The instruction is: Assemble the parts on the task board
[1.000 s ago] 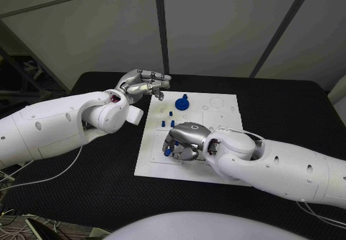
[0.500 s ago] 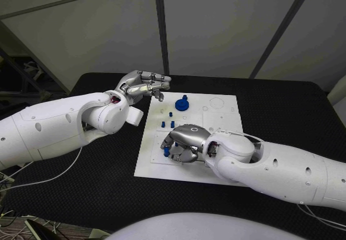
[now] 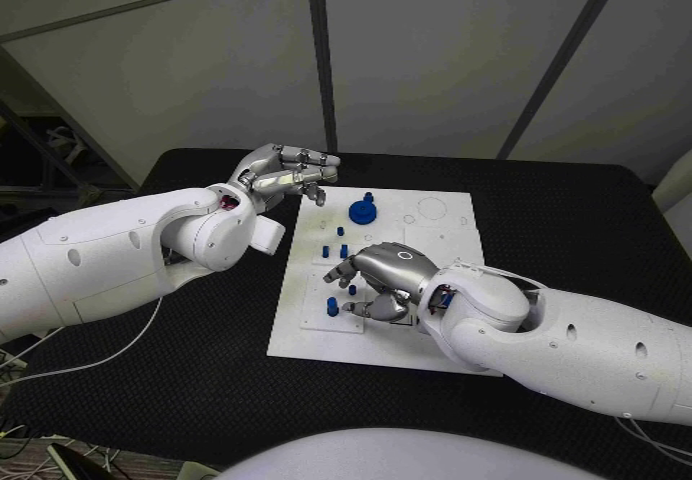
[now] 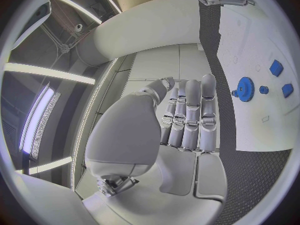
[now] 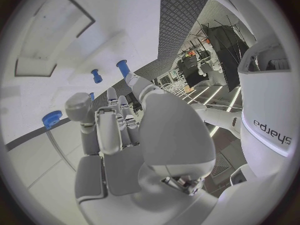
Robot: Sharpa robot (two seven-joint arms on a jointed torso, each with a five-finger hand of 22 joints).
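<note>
Silver right hand [image 3: 378,282] hovers low over the white board [image 3: 433,235], fingers loosely curled, nothing gripped. Left hand [image 3: 289,172] beyond board's edge, empty, fingers together. Blue gear [image 3: 364,209] stands on the board.

One word can be read: "sharpa", in dark letters on the white casing of the robot's body, seen in the right wrist view beside the right hand [image 5: 134,135]. It appears turned upside down there. No other text, number or sign is legible on the task board [image 3: 378,262] or elsewhere.
</note>
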